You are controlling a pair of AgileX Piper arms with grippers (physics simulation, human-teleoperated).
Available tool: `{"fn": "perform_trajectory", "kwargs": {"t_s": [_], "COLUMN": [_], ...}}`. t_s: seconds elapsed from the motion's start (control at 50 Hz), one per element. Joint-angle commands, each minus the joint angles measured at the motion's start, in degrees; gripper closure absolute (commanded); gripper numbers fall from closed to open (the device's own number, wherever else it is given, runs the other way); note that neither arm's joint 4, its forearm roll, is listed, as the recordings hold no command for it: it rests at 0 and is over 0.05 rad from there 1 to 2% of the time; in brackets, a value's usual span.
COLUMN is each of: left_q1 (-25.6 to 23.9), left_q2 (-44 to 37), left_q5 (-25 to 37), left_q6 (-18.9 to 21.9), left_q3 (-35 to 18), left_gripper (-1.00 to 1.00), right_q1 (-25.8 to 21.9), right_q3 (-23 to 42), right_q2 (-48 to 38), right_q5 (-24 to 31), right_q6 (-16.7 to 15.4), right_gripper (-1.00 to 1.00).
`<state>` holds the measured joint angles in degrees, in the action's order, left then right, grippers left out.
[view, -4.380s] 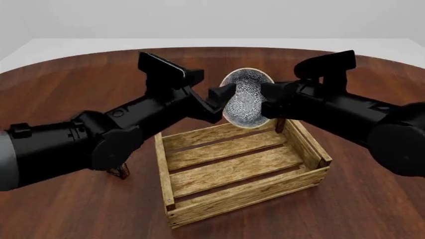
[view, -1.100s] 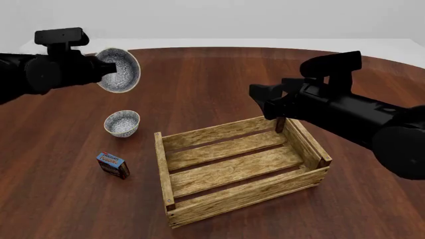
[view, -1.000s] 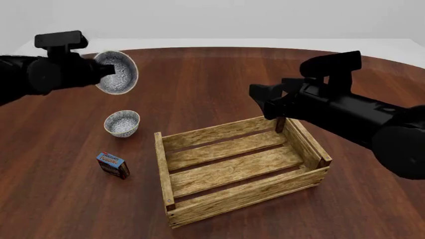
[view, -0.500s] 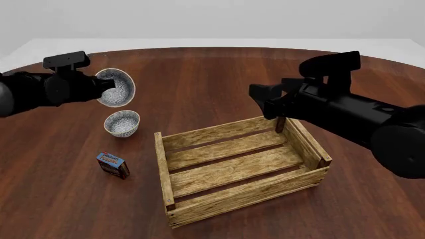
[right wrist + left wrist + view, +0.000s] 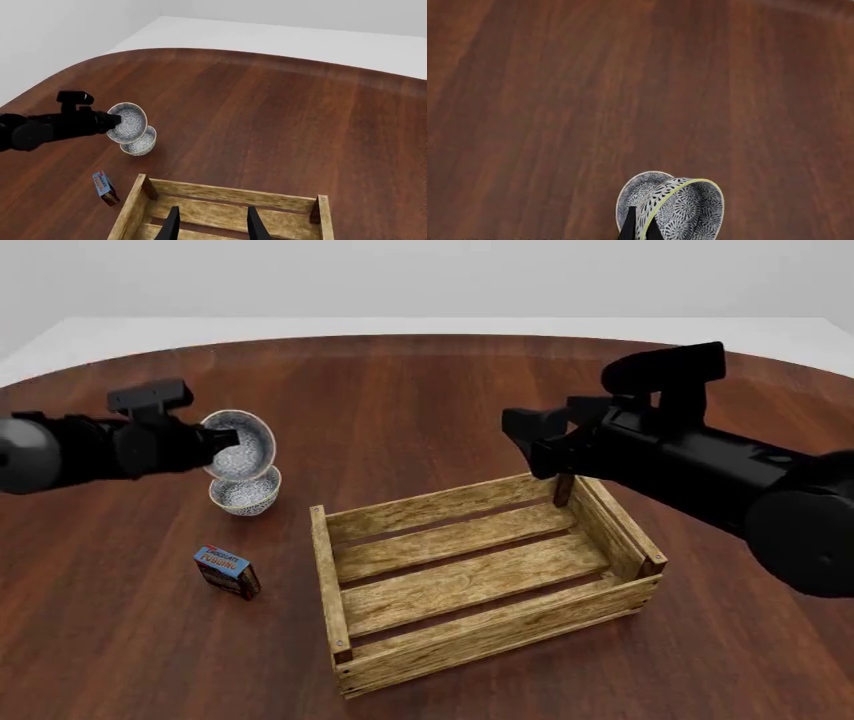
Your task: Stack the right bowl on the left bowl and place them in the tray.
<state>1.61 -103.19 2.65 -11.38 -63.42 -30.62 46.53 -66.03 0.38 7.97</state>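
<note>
Holding: left gripper (image 5: pixel 203 440) pinching rim of right bowl (image 5: pixel 240 445), tilted, just above left bowl (image 5: pixel 246 490)
Left bowl: upright on table (image 5: pixel 427 400), left of tray (image 5: pixel 481 580), well apart from it
Right gripper (image 5: pixel 212 226): fingers spread, nothing between, hovering over tray's far edge
Tray: wooden crate, nothing inside
Blue box (image 5: pixel 224 572): on table, near left bowl, between it and viewer

No text can be read anywhere. The small blue box (image 5: pixel 226 571) on the counter (image 5: pixel 441 400) bears printed marks on its face, but they are too small and blurred to make out.
</note>
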Motion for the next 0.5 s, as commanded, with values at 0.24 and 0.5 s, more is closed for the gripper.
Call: {"fn": "perform_trajectory", "kwargs": {"t_s": [0.24, 0.5], "left_q1": [0.0, 0.2], "left_q2": [-4.6, -6.7], "left_q5": [-2.5, -2.7], "left_q6": [0.1, -0.2], "left_q3": [-0.1, -0.6], "left_gripper": [1.0, 1.0], "right_q1": [0.0, 0.0], "right_q3": [0.1, 0.0], "right_q2": [0.3, 0.4], "right_q5": [0.2, 0.2], "right_q6": [-0.1, -0.1], "right_gripper": [-1.0, -1.0]}}
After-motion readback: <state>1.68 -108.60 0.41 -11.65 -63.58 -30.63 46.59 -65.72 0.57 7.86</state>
